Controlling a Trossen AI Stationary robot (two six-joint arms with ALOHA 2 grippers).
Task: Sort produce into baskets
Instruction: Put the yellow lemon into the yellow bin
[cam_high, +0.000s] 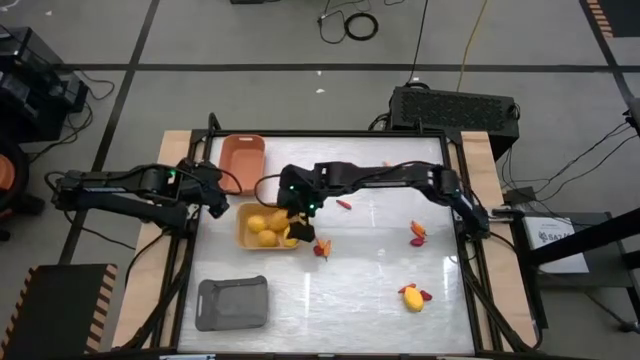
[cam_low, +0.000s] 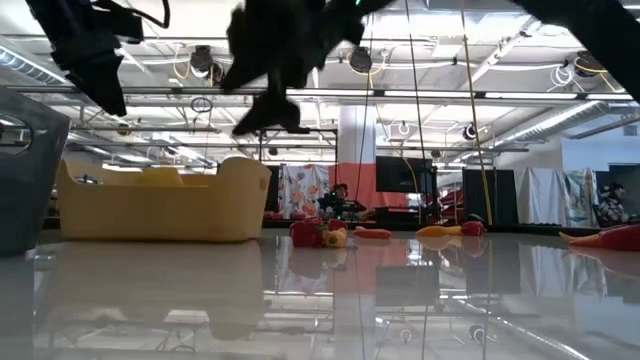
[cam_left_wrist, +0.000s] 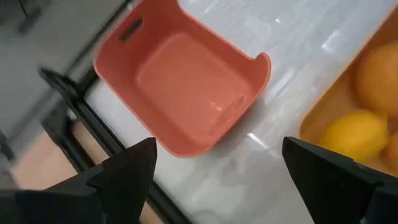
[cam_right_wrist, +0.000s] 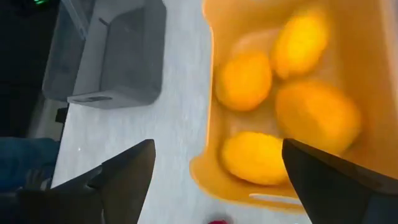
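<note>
hidden: right gripper (cam_high: 296, 226) covers part of yellow basket (cam_high: 245, 232), fruit count there unclear | right fingers (cam_right_wrist: 124, 177): spread wide, empty, above the basket's rim | left gripper (cam_high: 216, 195): released, empty, between salmon basket (cam_high: 241, 160) and yellow one, near table's far-left corner | grey basket (cam_high: 232, 303): near-left corner

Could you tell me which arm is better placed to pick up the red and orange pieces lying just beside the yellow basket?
Probably the right: its open gripper hovers over the yellow basket's edge, next to those pieces. The left gripper, also open, sits across the basket by the salmon basket.
</note>
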